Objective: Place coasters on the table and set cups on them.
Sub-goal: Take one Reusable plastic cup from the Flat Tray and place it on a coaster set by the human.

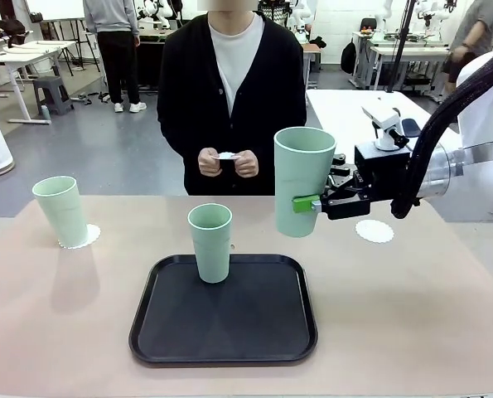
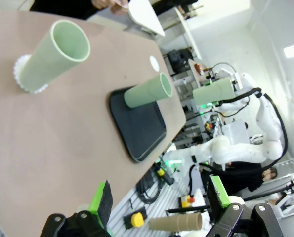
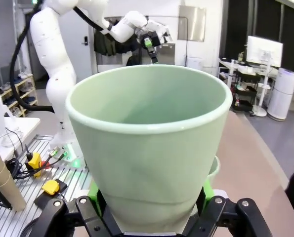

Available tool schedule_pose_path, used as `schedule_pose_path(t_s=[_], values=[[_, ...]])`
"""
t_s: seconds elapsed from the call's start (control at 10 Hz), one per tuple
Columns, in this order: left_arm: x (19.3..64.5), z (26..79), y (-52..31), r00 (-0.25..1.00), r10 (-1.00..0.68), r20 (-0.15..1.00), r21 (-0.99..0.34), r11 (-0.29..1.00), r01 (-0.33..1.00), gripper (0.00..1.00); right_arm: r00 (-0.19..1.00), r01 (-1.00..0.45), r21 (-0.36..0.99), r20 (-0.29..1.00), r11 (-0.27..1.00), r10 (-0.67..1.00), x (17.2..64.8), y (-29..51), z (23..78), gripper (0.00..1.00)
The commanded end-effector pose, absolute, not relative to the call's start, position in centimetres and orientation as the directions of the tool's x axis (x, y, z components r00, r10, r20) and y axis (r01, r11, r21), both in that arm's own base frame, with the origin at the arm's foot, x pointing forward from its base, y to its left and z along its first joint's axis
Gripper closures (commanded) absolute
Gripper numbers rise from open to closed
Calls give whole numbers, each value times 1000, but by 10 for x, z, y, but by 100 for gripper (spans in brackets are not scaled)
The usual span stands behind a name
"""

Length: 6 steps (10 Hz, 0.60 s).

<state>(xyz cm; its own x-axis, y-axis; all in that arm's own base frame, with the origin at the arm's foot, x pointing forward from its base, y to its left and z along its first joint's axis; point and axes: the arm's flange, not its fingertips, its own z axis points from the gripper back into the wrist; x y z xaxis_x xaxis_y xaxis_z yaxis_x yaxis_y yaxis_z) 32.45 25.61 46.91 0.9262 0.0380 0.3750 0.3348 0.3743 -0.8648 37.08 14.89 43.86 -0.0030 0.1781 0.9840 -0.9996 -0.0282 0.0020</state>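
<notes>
One tall pale mint-green plastic cup (image 1: 60, 209) stood on a thin white scalloped paper coaster (image 1: 84, 237) at the far left of the light tan table (image 1: 445, 332), so that setting looked finished. The right gripper (image 1: 306, 205) pinched a second mint cup (image 1: 302, 170) low on its wall, in the air just left of an empty scalloped coaster (image 1: 374, 230). A third cup (image 1: 210, 242) stood on the black tray (image 1: 171, 332), near the middle of its back edge. The person's hands (image 1: 227, 162) held a small white piece, possibly the last coaster. The left gripper (image 2: 159, 205) hung above the table, jaws spread and empty.
</notes>
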Motion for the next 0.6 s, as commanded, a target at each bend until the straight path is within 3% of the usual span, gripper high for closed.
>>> schedule_pose_path(t_s=[0.0,0.3,0.5], values=[[322,471,257,926,35,375,-866,370,337,0,7,-1000,5,987,14,160,416,97,442,16],[322,471,257,926,35,375,-866,370,337,0,56,-993,39,987,108,153,485,1,453,16],[322,471,257,926,35,375,-866,370,337,0,86,-983,66,990,173,114,498,-54,455,16]])
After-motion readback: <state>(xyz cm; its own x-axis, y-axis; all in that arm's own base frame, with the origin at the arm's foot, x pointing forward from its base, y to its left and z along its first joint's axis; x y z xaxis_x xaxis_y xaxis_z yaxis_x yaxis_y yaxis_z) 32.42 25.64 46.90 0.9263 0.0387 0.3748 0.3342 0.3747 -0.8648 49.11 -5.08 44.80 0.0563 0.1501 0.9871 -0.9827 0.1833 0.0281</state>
